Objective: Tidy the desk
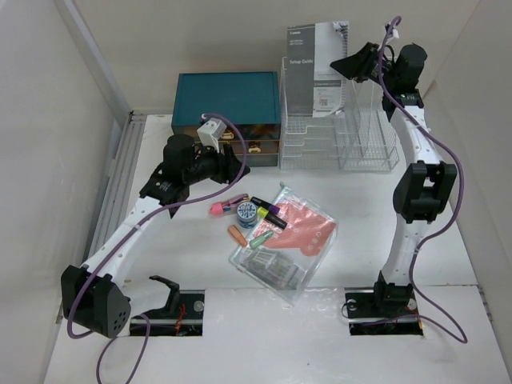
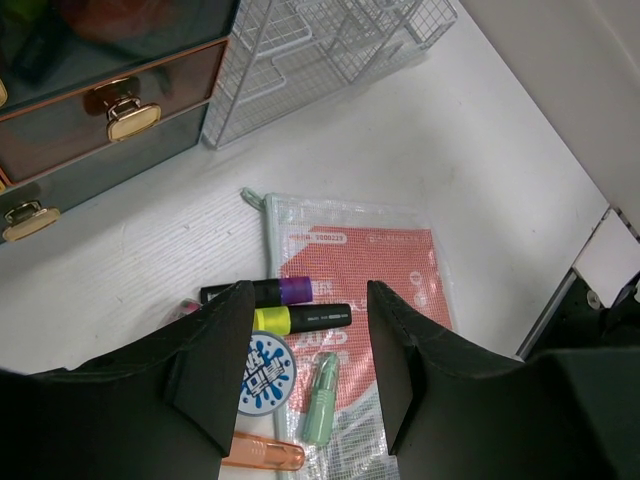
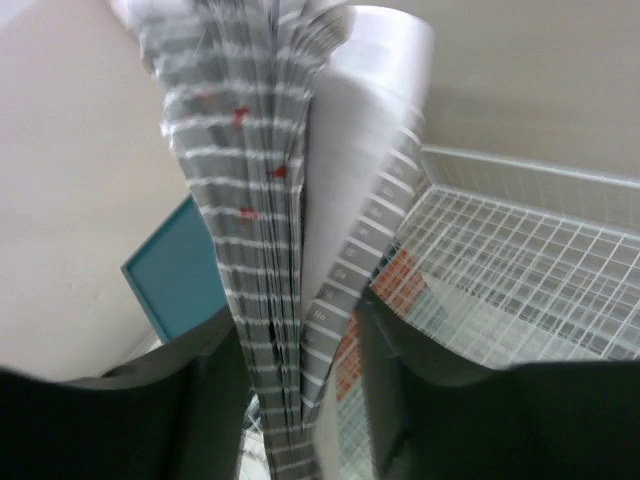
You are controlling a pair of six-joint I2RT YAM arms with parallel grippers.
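The white desk (image 1: 200,260) carries a loose pile: a pink marker (image 1: 226,206), a round blue tin (image 1: 246,212), purple and yellow highlighters (image 1: 268,210), an orange cap (image 1: 238,235), a green pen (image 1: 261,238) and a clear mesh pouch (image 1: 288,240). My left gripper (image 1: 230,166) hangs open above the pile. In the left wrist view (image 2: 305,350) the tin (image 2: 265,375), the green pen (image 2: 322,398) and the yellow highlighter (image 2: 300,319) lie between its fingers. My right gripper (image 1: 347,64) is raised at the back, opening on a grey Setup Guide booklet (image 1: 314,68), whose fanned pages (image 3: 270,250) sit between the jaws (image 3: 300,335).
A teal drawer box (image 1: 226,100) with gold handles (image 2: 125,110) stands at the back left. A white wire rack (image 1: 336,140) stands to its right, under the booklet. A wall runs along the left side, and the desk's right edge (image 2: 590,230) is close.
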